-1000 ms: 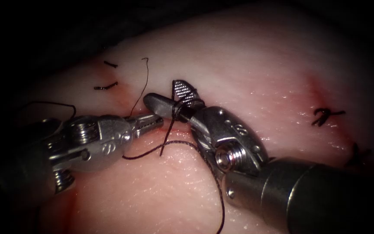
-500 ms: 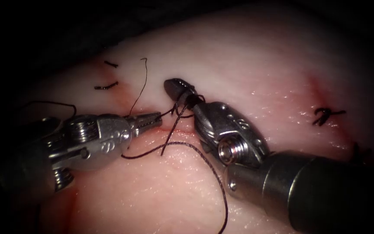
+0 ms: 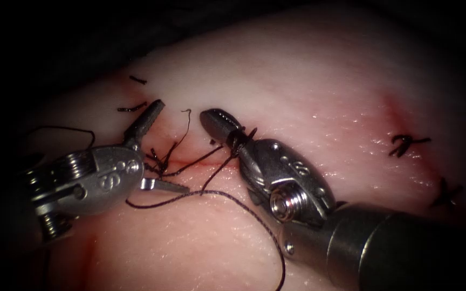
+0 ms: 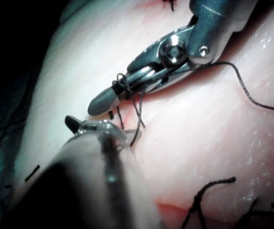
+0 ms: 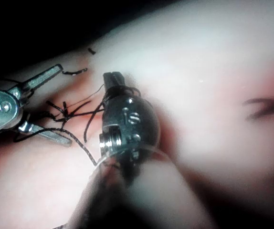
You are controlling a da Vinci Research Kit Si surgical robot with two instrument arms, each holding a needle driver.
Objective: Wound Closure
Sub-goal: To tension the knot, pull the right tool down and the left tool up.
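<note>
The thread (image 3: 219, 195) is dark and braided, looped in turns around the closed right hand (image 3: 215, 119), which grips it just right of the cut (image 3: 190, 160). From there one strand trails down across the tissue (image 3: 308, 86), and others run left into a small tangle (image 3: 157, 161) at the cut. The left hand (image 3: 171, 145) spreads wide around that tangle, holding nothing. Finished stitches (image 3: 405, 144) sit far right. No needle is visible.
</note>
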